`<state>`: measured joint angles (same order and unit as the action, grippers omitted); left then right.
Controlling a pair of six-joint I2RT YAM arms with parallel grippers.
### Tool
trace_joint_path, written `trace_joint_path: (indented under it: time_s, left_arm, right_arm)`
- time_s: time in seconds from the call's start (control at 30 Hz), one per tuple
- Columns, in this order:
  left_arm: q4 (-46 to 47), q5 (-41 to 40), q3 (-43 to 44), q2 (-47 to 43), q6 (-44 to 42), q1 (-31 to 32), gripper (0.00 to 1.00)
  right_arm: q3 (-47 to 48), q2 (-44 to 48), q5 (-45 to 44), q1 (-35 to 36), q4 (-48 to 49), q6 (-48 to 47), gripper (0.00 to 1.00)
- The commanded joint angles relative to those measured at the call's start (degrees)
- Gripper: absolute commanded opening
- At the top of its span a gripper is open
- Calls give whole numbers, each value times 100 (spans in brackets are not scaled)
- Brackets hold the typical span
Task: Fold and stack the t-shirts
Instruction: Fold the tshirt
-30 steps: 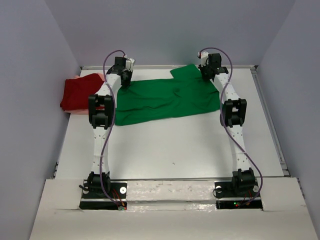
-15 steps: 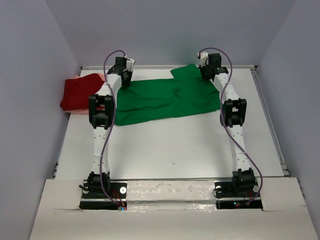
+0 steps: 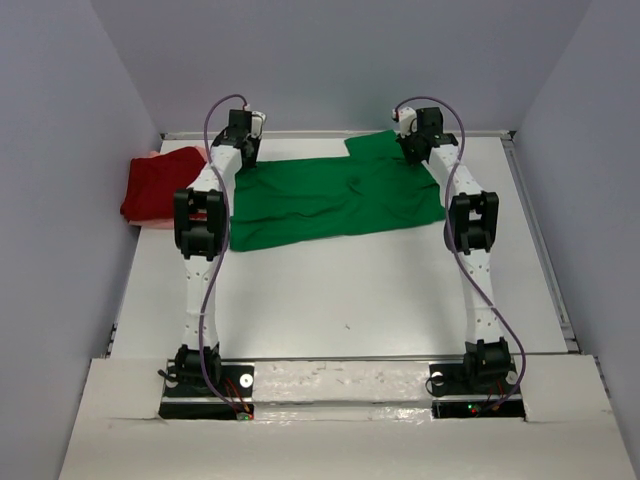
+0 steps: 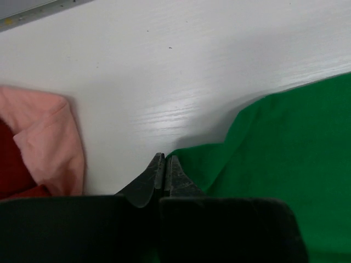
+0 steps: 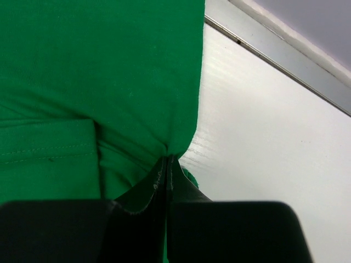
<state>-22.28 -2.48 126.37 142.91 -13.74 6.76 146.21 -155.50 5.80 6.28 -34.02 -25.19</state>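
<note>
The green t-shirt (image 3: pixel 335 200) lies flat at the 12 o'clock side of the table (image 3: pixel 350 290). The left gripper (image 4: pixel 165 164) and right gripper (image 5: pixel 166 164) each pinch a far corner, squeezed tight. The fold looks ready to begin; next, both likely need to lift and pull toward 6 o'clock together.

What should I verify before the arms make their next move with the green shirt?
1. Left gripper shut on the green t-shirt at its far-left corner: ok.
2. Right gripper shut on the far-right edge, cloth puckered at its tips: ok.
3. Green t-shirt lying on the table, folded lengthwise: ok.
4. Dark red t-shirt and pale pink t-shirt lying apart from the green one: ok.
5. How much cloth each pinch holds: cannot tell.
</note>
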Motion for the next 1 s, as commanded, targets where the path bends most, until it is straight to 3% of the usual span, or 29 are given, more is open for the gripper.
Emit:
trace_joint_path:
  time_s: [0.0,0.43,0.97]
  left_arm:
    - [478,-419,-270,-879,-103,9,0]
    - [743,-701,-797,-1134,-384,9,0]
    - [515,-587,-1053,-1512,-402,9,0]
  right_arm:
    - [-23,512,-158,40,299,-135,0]
    - [-110,714,-457,92,510,-381,0]
    - [-1182,1540,-721,92,765,-803,0]
